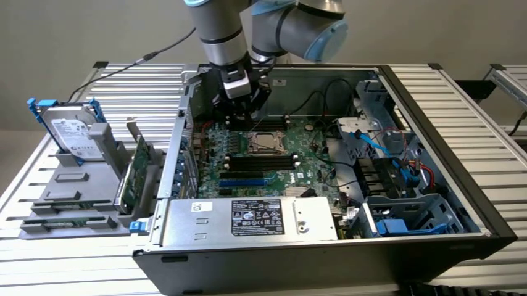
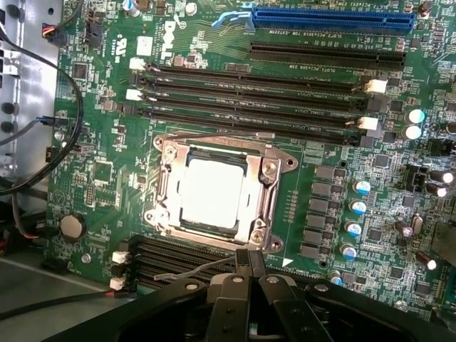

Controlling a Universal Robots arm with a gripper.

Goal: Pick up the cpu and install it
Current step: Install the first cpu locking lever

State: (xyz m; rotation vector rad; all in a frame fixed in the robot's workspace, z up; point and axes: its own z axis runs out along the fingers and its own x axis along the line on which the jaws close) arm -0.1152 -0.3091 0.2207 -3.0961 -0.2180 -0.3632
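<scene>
Hanging inside the open case (image 1: 445, 203), my tool (image 1: 240, 120) is clenched, its two tips pressed flat together with nothing between them. The cpu (image 1: 265, 142) is not in my grip. It lies flat in the socket on the board (image 1: 247, 176), silver top up, near the middle of the exterior view.

In that view the cpu sits just down and toward the exterior view's right of my tool tips, near them but apart. I hover over the socket's far edge, not over the chip itself.

The wrist view gives the same relation closer up. The cpu (image 2: 209, 192) fills the metal socket frame (image 2: 267, 206), square to it, its edges parallel with the memory slots on either side. The chip is square, so it has no long axis to line up with.

The thin wire lever (image 2: 189, 271) does have one. It runs along the socket edge nearest my tool and ends close by my shut tips (image 2: 249, 262). I cannot tell whether the tips touch it.

I judge that the chip is already placed in its seat. My tool is nearer the lever and the frame's edge than the chip's top.
</scene>
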